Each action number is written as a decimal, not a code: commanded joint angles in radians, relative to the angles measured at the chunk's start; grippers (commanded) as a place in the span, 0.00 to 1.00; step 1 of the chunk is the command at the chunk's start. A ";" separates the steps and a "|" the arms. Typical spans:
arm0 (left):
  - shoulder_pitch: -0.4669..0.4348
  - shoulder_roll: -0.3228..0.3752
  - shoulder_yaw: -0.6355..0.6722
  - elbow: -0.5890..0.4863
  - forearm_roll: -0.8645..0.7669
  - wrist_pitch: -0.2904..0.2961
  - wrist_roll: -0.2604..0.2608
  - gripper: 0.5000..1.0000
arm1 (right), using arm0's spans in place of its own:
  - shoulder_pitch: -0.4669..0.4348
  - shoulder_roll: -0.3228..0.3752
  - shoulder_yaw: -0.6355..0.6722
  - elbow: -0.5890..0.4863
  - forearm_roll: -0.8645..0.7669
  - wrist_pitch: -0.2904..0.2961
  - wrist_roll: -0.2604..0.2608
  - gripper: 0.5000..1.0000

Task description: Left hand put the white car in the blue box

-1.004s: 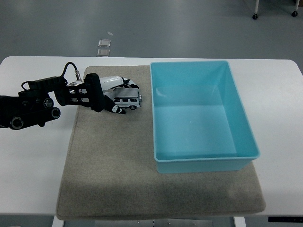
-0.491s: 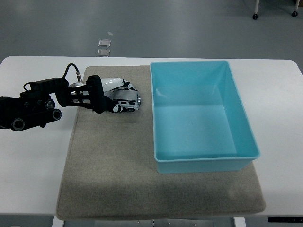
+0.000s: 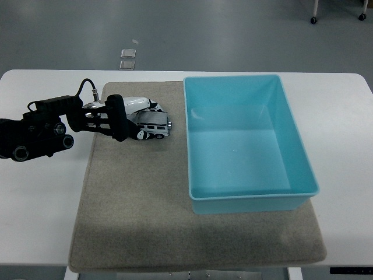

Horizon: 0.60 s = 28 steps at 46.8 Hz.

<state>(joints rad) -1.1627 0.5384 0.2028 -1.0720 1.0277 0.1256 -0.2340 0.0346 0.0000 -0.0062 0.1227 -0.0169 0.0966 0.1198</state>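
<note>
- White and silver, the white car is seen on the grey felt mat, near the mat's far left part and just beside the left wall of the blue box, not touching it.
- The left hand is wrapped over the car from the left, with its fingers curled down around the roof and near side; the car is judged to be clamped, though the far-side contact is hidden.
- Compared with a second ago, the grasp is tightened: the fingers then reached loosely past the car, and now more of the body is covered by them. The car is also shifted slightly leftward and drawn in under the palm.
- No lift is shown yet; the wheels appear to rest on the mat, though this is hard to tell under the fingers.
- From this, the grasping step is judged as nearly complete, with the lift and the carry rightward over the box wall yet to be done.
- The car's long axis is laid roughly left to right, across the picture, about square to the box's left wall.
- One end of the car is pointed toward the box, with the other hidden in the hand; front and rear cannot be told apart with certainty.
- The box is seen empty, and the right arm is not in view.
</note>
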 commanded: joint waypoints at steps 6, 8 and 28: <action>-0.044 0.008 -0.002 -0.009 0.005 -0.009 -0.002 0.00 | 0.001 0.000 0.000 0.000 0.000 0.000 0.000 0.87; -0.057 0.011 -0.002 -0.011 0.005 -0.012 -0.002 0.00 | 0.001 0.000 0.000 0.000 0.000 0.000 0.000 0.87; -0.170 0.077 -0.016 -0.039 -0.006 -0.066 0.001 0.00 | 0.001 0.000 0.000 0.000 0.000 0.000 0.001 0.87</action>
<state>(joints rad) -1.3146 0.6074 0.1884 -1.1045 1.0282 0.0689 -0.2336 0.0351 0.0000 -0.0061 0.1229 -0.0169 0.0966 0.1197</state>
